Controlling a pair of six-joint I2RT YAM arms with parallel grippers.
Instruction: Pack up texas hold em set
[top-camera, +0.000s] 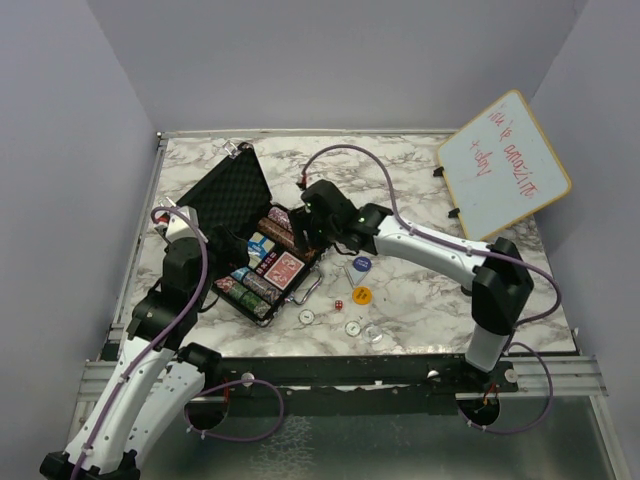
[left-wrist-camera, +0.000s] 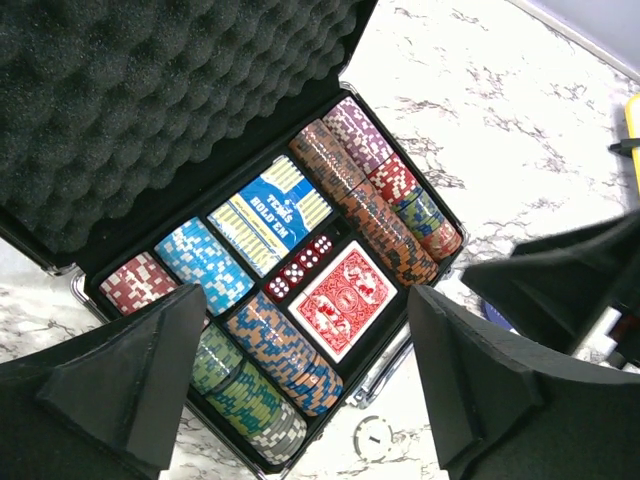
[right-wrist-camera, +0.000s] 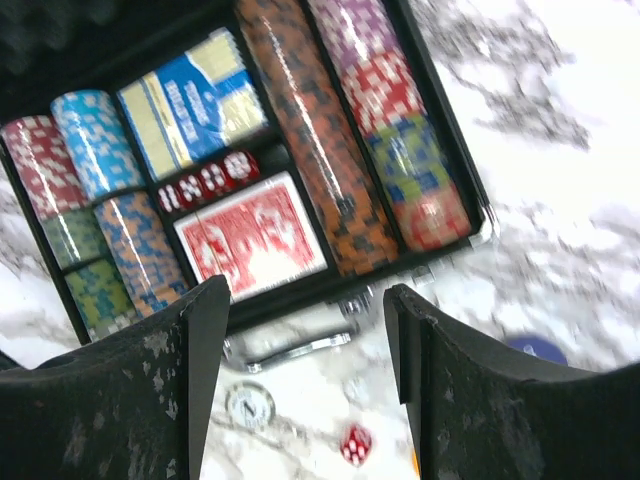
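Poker case (top-camera: 230, 195) sits open on the marble counter (top-camera: 430, 300), left of centre, foam lid tilted back. Left jaws hang at its near-left end and right jaws at its far-right edge; their spread isn't readable from this view. Loose on the counter right of the case: blue button (top-camera: 361, 264), orange button (top-camera: 362, 295), red die (top-camera: 338, 304), two white buttons (top-camera: 306, 316). Whiteboard (top-camera: 505, 165) leans at the far right.

Left wrist: left jaws wide, nothing between the fingers (left-wrist-camera: 130, 385). Below them the tray is nearly full: blue deck (left-wrist-camera: 272, 213), red deck (left-wrist-camera: 345, 297), row of red dice (left-wrist-camera: 300, 268) between the decks, striped chip stacks (left-wrist-camera: 385, 215) on both sides. One white button lies just beside the case's front edge.

Right wrist, blurred: right jaws wide and empty, fingers (right-wrist-camera: 470, 390) over the case's front wall and silver handle (right-wrist-camera: 290, 350). The red die and a white button lie on the counter near the handle. The blue button is partly hidden behind the right finger.
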